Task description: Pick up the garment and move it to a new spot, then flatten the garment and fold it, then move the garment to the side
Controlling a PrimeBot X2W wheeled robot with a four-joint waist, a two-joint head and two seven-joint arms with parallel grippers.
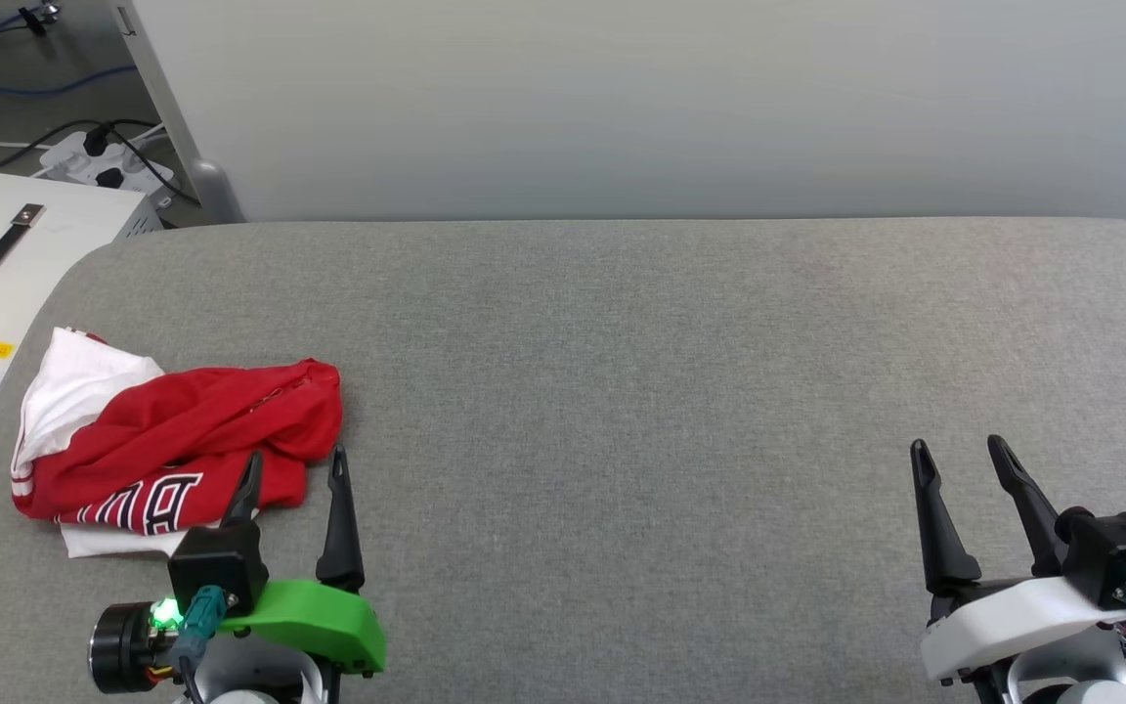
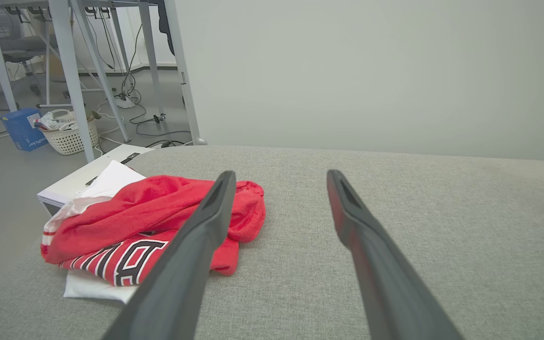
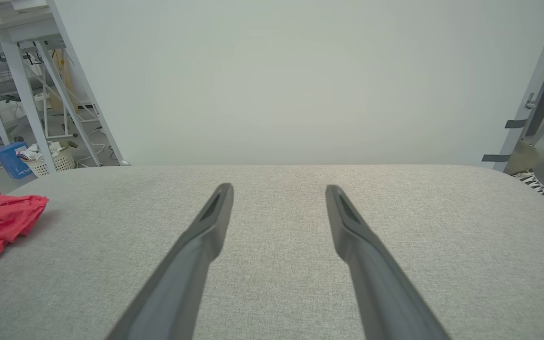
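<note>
You have a grey, fabric-covered table (image 1: 641,372) with rounded corners spanning the frame; on it, at lower left, lies a crumpled red-and-white jersey shirt (image 1: 182,435) with black lettering.

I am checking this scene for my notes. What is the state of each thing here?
Red jersey T-shirt: crumpled in a heap on the grey fabric surface.
Left gripper: fingers apart, empty, beside the T-shirt.
Right gripper: fingers apart, empty, over bare surface.

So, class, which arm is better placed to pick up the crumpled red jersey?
Left. The left pincer stands open right beside the garment; the right pincer sits far across the grey surface.
</note>
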